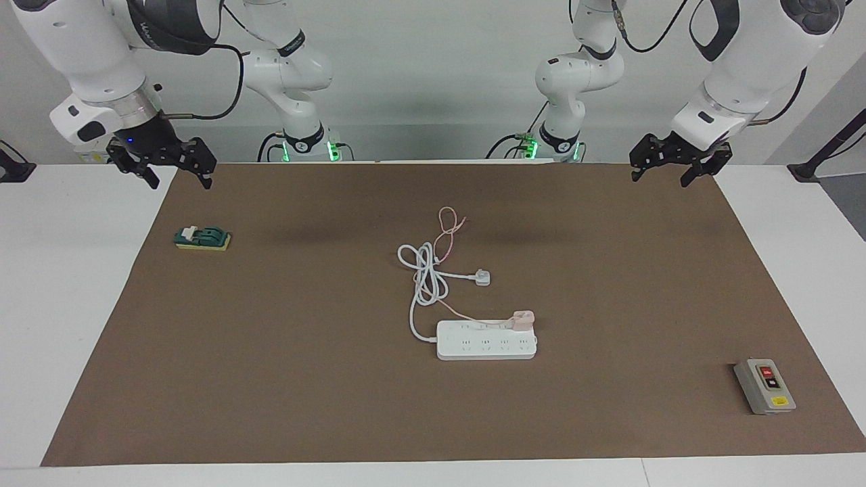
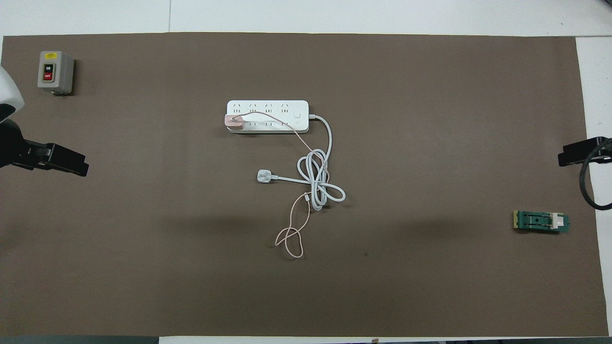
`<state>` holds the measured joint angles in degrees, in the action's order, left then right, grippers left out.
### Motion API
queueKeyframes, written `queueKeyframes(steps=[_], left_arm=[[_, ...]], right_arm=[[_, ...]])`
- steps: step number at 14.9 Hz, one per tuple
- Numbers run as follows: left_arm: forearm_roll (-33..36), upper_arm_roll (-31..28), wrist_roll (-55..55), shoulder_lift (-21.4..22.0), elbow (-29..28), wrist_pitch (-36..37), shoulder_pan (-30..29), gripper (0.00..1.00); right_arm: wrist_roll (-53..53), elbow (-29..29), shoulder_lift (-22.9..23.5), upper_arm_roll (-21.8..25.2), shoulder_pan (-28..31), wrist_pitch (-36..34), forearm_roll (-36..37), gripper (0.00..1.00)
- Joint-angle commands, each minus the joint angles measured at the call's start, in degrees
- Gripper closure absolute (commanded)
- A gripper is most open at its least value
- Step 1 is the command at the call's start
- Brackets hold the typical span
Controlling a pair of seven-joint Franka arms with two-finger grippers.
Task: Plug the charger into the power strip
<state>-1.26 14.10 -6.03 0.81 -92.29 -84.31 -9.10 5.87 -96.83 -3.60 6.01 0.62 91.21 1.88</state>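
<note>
I found the small pale pink cube charger point(image 1: 523, 318) seated on the flat white power strip point(image 1: 486, 340) at frame centre. Left pincer point(image 1: 673, 164) and right pincer point(image 1: 169, 167) hung spread, empty, at the brown surface point(image 1: 270, 379) upper corners. I judged insertion done; next, verify seating.

Overhead: both claws cut off by pic edges; charger point(image 2: 234, 122) prongs hidden.

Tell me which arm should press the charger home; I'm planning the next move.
Left, probably. The charger sits on the power strip at its end toward the left arm, so the left tool has a shorter reach than the right tool; both wait raised.
</note>
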Motion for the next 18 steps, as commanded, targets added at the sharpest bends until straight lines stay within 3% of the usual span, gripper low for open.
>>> queueKeyframes(steps=[1,4,18], left_arm=[[0.2,-1.6,1.9,-3.0,0.3,-0.1,0.7,0.0],[-0.2,-8.6,2.2,-3.3,1.6,1.2,7.2,0.0],[-0.2,-8.9,3.6,-0.6,0.3,0.2,7.4,0.0]], right_arm=[[0.4,0.4,0.0,-0.2,0.4,-0.8,0.5,0.0],[0.4,0.4,0.0,-0.2,0.4,-0.8,0.5,0.0],[0.5,0.5,0.0,-0.1,0.5,-1.3,0.1,0.0]])
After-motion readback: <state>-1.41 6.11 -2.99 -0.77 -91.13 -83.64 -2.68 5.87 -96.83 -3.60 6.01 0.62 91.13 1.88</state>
